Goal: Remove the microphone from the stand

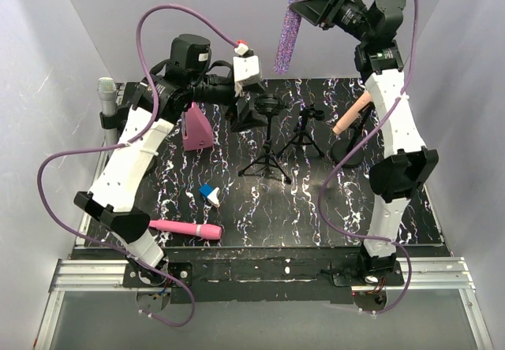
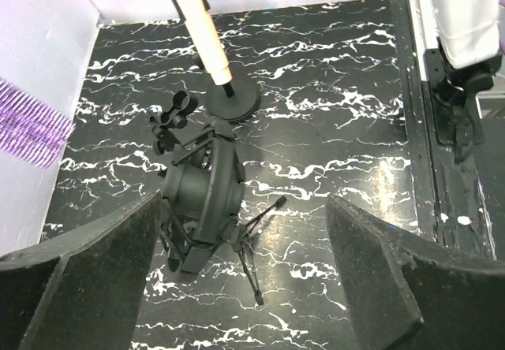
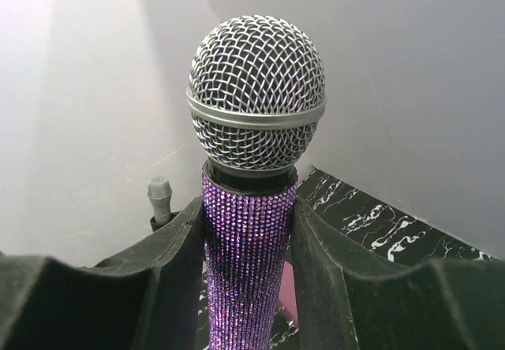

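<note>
Currently the right gripper (image 3: 248, 240) is clamped on the purple glitter microphone (image 3: 254, 98), one finger on each side of the handle just below the wire-mesh head. The microphone is held head up, high above the far edge of the table (image 1: 260, 216), clear of every stand.

The left gripper (image 2: 245, 208) stands with its jaws wide apart and holds nothing. It hovers over the near tripod stand (image 2: 201, 188), whose black clip lies below and between the two fingers with no microphone in it.

Item count:

- Microphones: four.
  - The purple one is in the right gripper.
  - A beige microphone (image 2: 201, 27) is mounted tilted on its stand.
  - A grey microphone (image 1: 106, 90) stands upright at the far left edge of the table.
  - A pink microphone (image 1: 187, 228) lies flat near the left arm's base.
- Stands: three.
  - Two are tripods, the near one and a smaller second tripod stand (image 1: 306, 133) just beside it.
  - The third is a round-base stand (image 2: 234, 102), which carries the beige microphone.
- Other items: two.
  - A pink wedge (image 1: 197, 127) sits left of the tripods.
  - A small blue-and-white object (image 1: 210, 194) lies on the black marbled surface between the wedge and the pink microphone.
</note>
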